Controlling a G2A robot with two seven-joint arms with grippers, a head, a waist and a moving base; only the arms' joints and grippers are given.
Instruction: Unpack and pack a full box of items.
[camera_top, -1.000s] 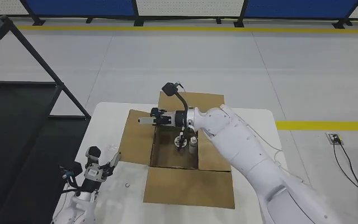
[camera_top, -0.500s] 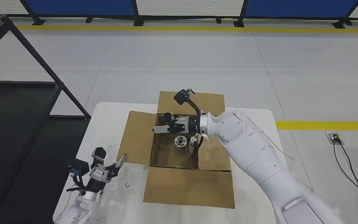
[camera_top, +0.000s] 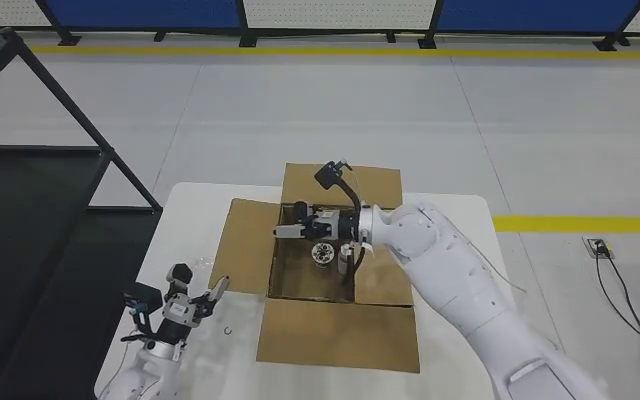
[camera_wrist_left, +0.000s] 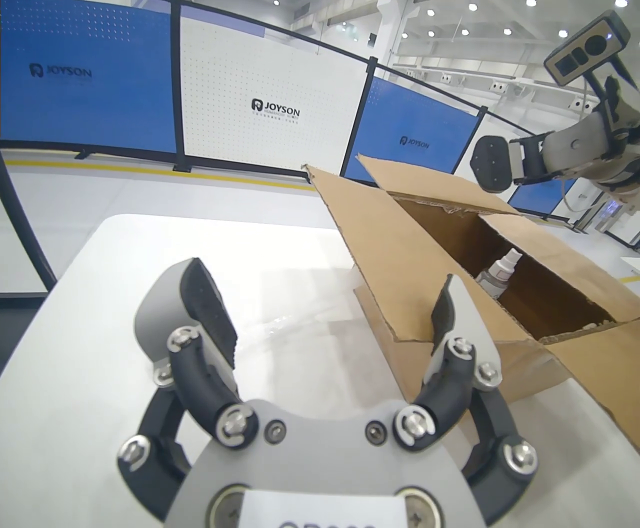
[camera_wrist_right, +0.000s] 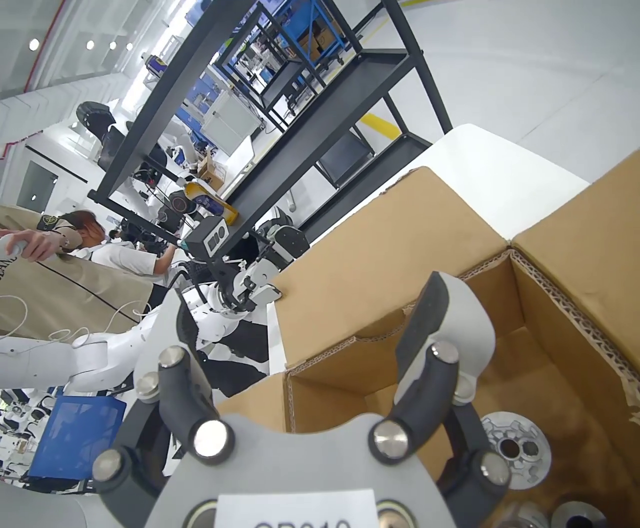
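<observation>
An open cardboard box (camera_top: 312, 325) with its flaps spread stands mid-table. Inside lie a round metal part (camera_top: 322, 252) and a small white spray bottle (camera_top: 345, 262). My right gripper (camera_top: 283, 231) hovers open over the box's far left corner with nothing between its fingers. The right wrist view shows that gripper (camera_wrist_right: 305, 320) above the box wall (camera_wrist_right: 380, 250), with the metal part (camera_wrist_right: 515, 450) on the box floor. My left gripper (camera_top: 200, 300) stands open near the table's front left corner. In the left wrist view it (camera_wrist_left: 330, 300) faces the box (camera_wrist_left: 400, 250) and the bottle (camera_wrist_left: 500, 270).
A small ring (camera_top: 229, 329) lies on the white table (camera_top: 200, 215) beside the box's front flap. A clear plastic scrap (camera_wrist_left: 295, 320) lies ahead of the left gripper. A black metal rack (camera_top: 60, 160) stands off the table's left side.
My right gripper moved right, from above the left flap to over the box opening, then held still. The left gripper shifted slightly toward the box.
</observation>
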